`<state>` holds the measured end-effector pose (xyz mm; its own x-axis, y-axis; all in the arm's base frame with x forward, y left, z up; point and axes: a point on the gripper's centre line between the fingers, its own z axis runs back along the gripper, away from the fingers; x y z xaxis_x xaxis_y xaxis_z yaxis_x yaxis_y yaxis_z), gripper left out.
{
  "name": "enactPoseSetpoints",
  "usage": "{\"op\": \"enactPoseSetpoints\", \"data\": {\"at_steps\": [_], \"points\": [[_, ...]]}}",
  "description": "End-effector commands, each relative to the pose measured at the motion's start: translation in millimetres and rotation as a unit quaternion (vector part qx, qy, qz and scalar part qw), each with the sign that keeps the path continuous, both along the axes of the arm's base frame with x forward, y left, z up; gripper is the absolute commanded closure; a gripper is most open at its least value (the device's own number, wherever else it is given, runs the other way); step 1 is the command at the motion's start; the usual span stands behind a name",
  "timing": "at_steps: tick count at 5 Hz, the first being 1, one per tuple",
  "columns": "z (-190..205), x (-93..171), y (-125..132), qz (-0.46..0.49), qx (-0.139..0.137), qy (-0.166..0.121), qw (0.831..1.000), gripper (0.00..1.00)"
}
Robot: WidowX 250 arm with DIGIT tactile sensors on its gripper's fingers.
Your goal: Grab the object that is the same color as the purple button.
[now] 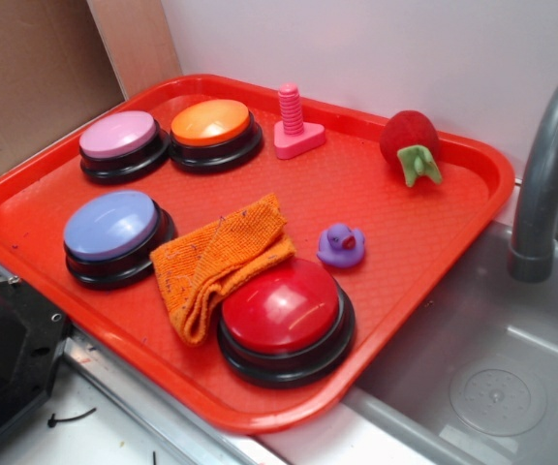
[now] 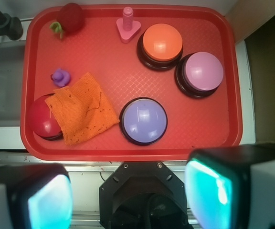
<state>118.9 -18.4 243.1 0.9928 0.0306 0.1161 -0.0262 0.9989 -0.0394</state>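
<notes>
Duck (image 1: 341, 244) sits on the red tray (image 1: 453, 208) with open tray floor on its far side and toward the sink edge. Tight side: red button (image 1: 286, 320) just beside it, orange cloth (image 1: 219, 263) near its other flank, draped onto that button. Strawberry (image 1: 411, 143) and pink bolt (image 1: 294, 122) stand well apart at the back. Faucet (image 1: 548, 174) rises off the tray's sink side. From above nothing covers the duck.
</notes>
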Motion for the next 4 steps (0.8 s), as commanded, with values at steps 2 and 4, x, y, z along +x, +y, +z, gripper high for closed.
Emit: {"op": "enactPoseSetpoints", "data": {"at_steps": [2,4], "points": [[-10,24,-20,-0.003,-0.003,0.011,1.0,0.0],[-36,75,-53,0.002,-0.01,0.017,1.0,0.0]]}}
